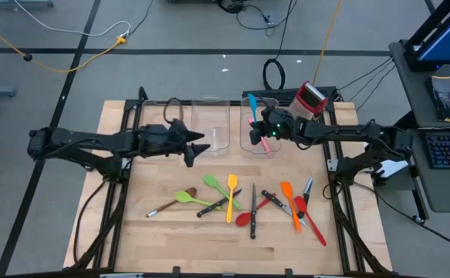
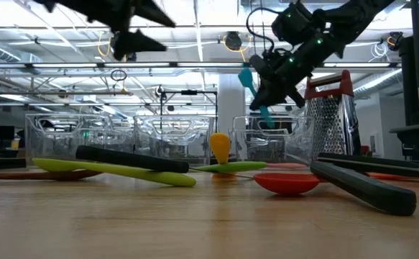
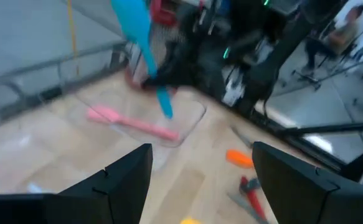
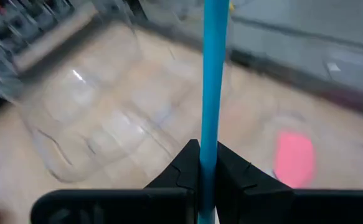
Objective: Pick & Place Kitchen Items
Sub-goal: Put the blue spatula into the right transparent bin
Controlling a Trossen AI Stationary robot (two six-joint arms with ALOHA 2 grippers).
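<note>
On the near half of the table (image 1: 132,232), the loose utensils lay in a row: a green spoon (image 1: 186,198), a yellow spatula (image 1: 231,193), a black-handled knife (image 1: 253,210), a red spoon (image 1: 249,216) and an orange spatula (image 1: 289,202). None of them was touched by either arm.

Further back, the left gripper (image 1: 199,150) hovered near the front of the middle bin, its fingers spread wide and holding nothing.

At the far edge, the right gripper (image 1: 265,133) was clamped on the blue spatula (image 1: 252,106). It hung above the right-hand bin (image 1: 249,144), which already held a pink utensil (image 3: 131,123). The spatula's long axis ran crosswise to the fingers, its blade toward 12 o'clock of the grip. Judged from this, the bin lay directly beneath the held spatula, so the right arm was the one placed to release.
</note>
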